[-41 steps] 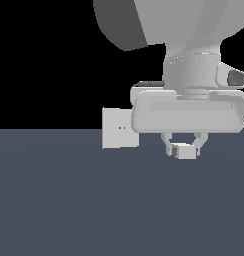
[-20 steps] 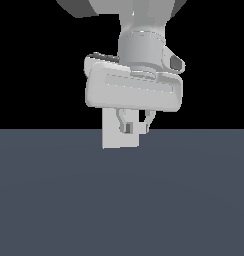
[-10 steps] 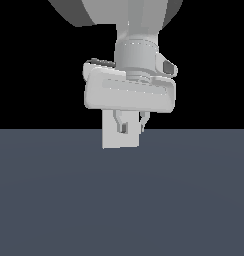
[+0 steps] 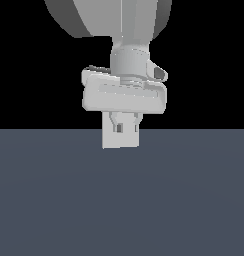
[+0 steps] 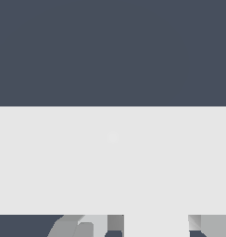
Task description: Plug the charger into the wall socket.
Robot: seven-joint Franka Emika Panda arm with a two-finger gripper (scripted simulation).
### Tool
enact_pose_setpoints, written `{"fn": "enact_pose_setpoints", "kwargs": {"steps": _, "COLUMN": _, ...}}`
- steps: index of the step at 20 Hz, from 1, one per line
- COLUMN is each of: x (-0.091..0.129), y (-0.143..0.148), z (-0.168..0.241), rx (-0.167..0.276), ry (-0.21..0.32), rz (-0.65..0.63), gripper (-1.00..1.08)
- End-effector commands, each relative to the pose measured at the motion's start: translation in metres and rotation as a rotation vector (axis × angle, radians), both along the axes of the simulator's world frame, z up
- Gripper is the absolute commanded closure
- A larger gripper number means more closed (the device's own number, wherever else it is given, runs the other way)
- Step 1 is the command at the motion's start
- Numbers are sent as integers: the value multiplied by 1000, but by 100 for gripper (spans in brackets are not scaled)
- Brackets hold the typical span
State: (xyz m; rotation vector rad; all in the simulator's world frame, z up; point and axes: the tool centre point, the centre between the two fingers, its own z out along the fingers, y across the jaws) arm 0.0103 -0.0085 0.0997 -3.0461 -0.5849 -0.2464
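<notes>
My hand (image 4: pixel 125 125) is clamped on the charger (image 4: pixel 125 128), right in front of the wall socket (image 4: pixel 121 141) w/ the holes hidden, so I should push straight & slow, no tilt.

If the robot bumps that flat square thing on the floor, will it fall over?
It might. The wall socket is a thin plate standing upright on its edge, so a push on its face could tip it. It looks stiff, not bendy. Whether it is fixed to the floor cannot be seen.

arm: enters from top centre of exterior view | gripper (image 4: pixel 126 121): pointing down, fingers close together, mid-frame
</notes>
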Motion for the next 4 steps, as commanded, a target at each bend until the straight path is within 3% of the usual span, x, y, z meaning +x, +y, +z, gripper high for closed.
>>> {"fn": "enact_pose_setpoints", "kwargs": {"steps": 1, "x": 2, "y": 1, "z": 0, "rx": 0, "ry": 0, "rz": 0, "gripper": 108}}
{"fn": "enact_pose_setpoints", "kwargs": {"steps": 4, "x": 2, "y": 0, "z": 0, "rx": 0, "ry": 0, "rz": 0, "gripper": 108}}
